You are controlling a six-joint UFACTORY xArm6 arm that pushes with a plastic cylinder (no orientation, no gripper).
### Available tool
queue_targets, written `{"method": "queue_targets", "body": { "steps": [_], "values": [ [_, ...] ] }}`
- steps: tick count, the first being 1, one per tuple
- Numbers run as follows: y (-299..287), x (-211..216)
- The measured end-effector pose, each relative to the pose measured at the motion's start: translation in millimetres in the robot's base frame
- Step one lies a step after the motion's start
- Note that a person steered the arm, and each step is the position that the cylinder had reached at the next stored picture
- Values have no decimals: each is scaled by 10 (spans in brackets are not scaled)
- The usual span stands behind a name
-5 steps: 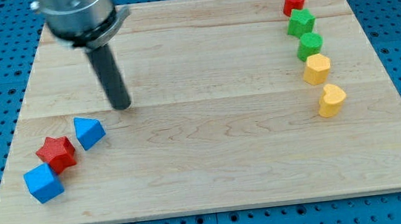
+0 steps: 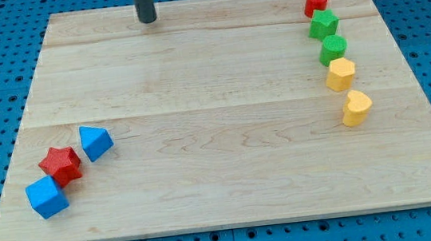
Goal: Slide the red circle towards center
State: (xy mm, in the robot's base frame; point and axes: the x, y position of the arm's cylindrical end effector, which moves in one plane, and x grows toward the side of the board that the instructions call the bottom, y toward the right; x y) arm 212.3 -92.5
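The red circle [image 2: 316, 1] sits at the board's top right, at the head of a column of blocks. My tip [image 2: 147, 19] rests near the board's top edge, left of centre, far to the left of the red circle and touching no block. Only the lower part of the rod shows.
Below the red circle run a green star [image 2: 323, 23], a green round block [image 2: 333, 48], a yellow hexagon [image 2: 341, 74] and a yellow heart [image 2: 355, 107]. At bottom left lie a blue triangle [image 2: 95, 141], a red star [image 2: 61, 164] and a blue cube [image 2: 46, 197] on the wooden board [image 2: 220, 160].
My tip has moved up and a little right, from just above the blue triangle to near the board's top edge. No block has moved.
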Motion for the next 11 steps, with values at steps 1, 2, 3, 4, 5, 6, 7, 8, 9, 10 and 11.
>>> {"method": "queue_targets", "body": {
  "steps": [1, 2, 3, 4, 5, 6, 7, 8, 9, 10, 11],
  "values": [
    [427, -190],
    [1538, -196],
    [2430, -204],
    [3194, -203],
    [3394, -134],
    [2911, 69],
    [2536, 246],
    [2994, 291],
    [3188, 311],
    [2602, 608],
    [1812, 731]
  ]
}}
